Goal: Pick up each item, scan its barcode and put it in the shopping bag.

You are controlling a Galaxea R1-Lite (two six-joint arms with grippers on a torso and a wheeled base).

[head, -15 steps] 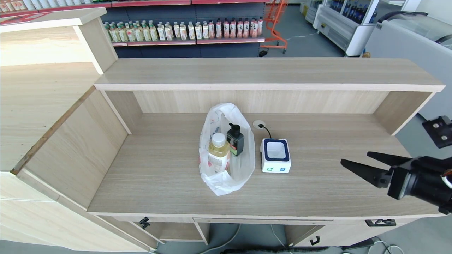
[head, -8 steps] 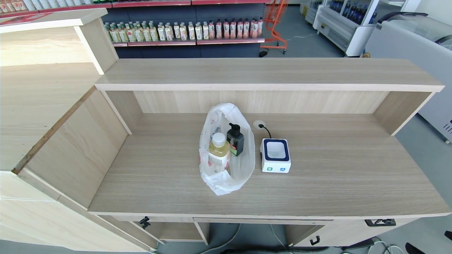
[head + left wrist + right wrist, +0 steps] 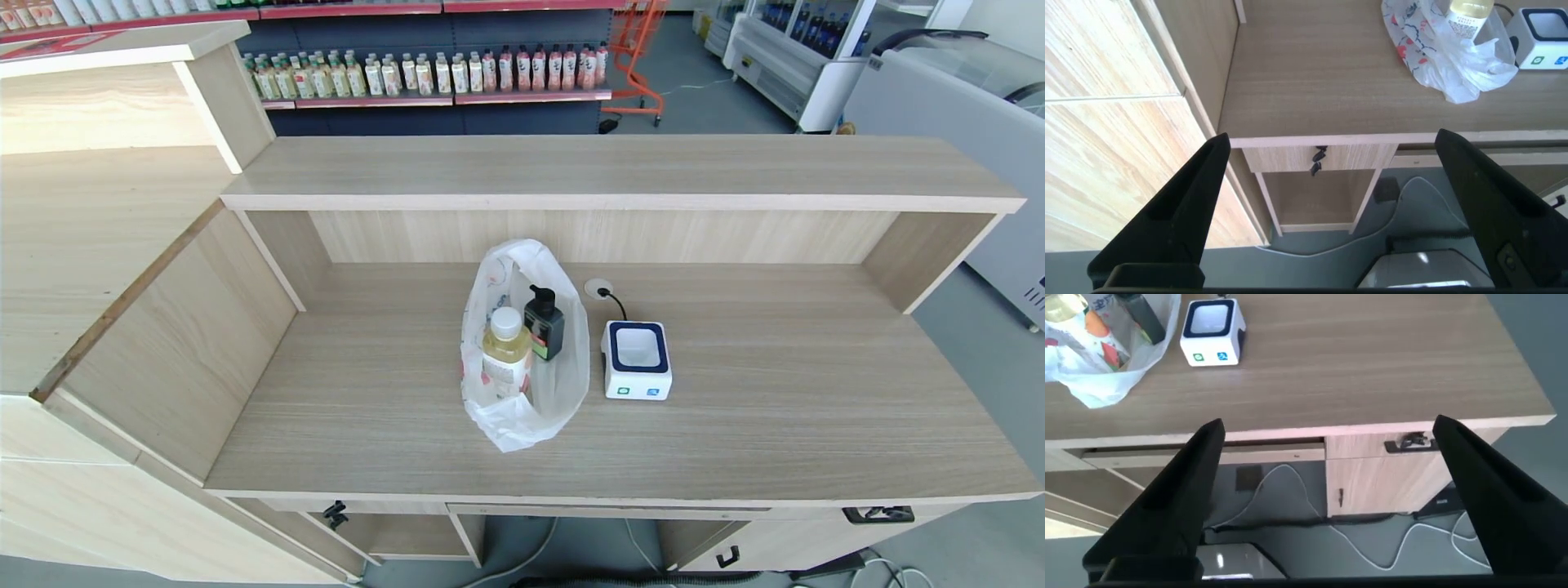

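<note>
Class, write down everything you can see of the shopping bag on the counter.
The bag is thin, translucent white plastic with red print, crumpled and slumped. It sits on the wooden counter with its mouth open upward, just left of the scanner. Inside it stand a yellow bottle with a white cap and a dark pump bottle, both upright.
</note>
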